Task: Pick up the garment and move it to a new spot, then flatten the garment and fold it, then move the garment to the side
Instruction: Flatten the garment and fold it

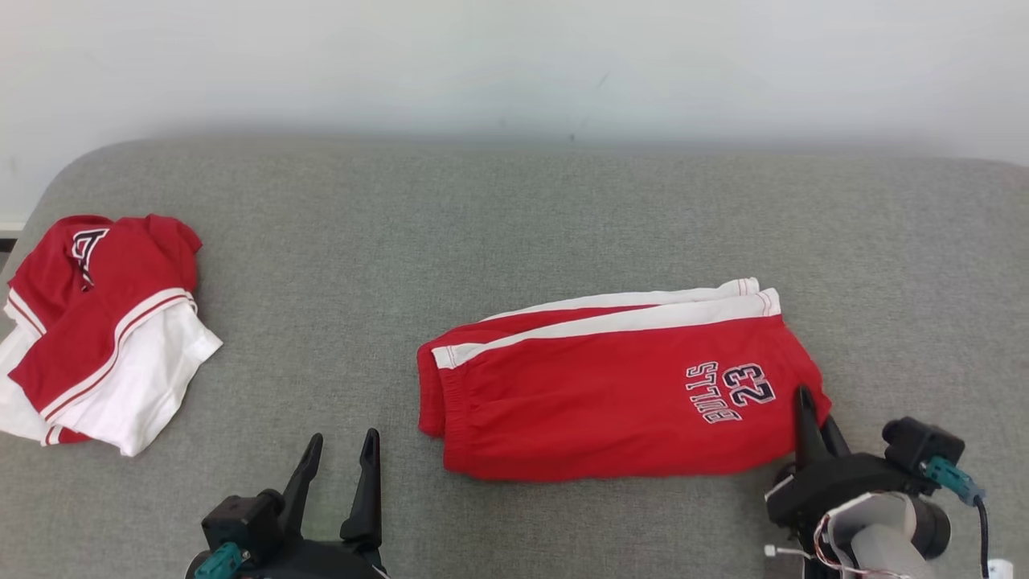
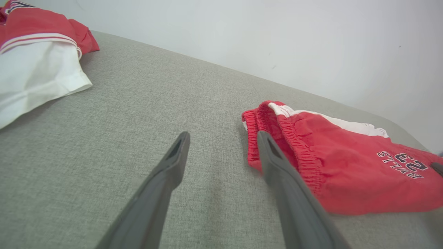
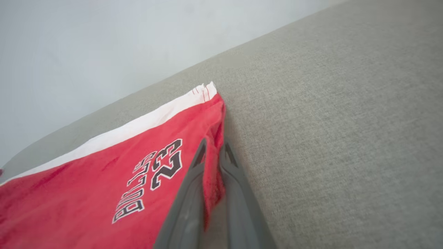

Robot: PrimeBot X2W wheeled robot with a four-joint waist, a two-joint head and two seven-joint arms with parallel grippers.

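Note:
The garment [image 1: 611, 386] is a pair of red shorts with white side stripes and a "BULLS 23" print, lying folded lengthwise on the grey surface right of centre. My right gripper [image 1: 812, 410] is shut on the hem edge at the garment's [image 3: 104, 186] near right corner; in the right wrist view red cloth is pinched between the right gripper's [image 3: 214, 150] fingers. My left gripper [image 1: 342, 454] stands open near the front edge, left of the waistband. In the left wrist view the left gripper [image 2: 223, 138] has nothing between its fingers, and the garment's [image 2: 339, 166] elastic waistband lies just beyond one fingertip.
A second red and white garment [image 1: 96, 330] lies bunched at the far left of the grey padded surface [image 1: 514, 225]. A pale wall [image 1: 514, 64] rises behind the surface's back edge. Bare grey cloth stretches between the two garments.

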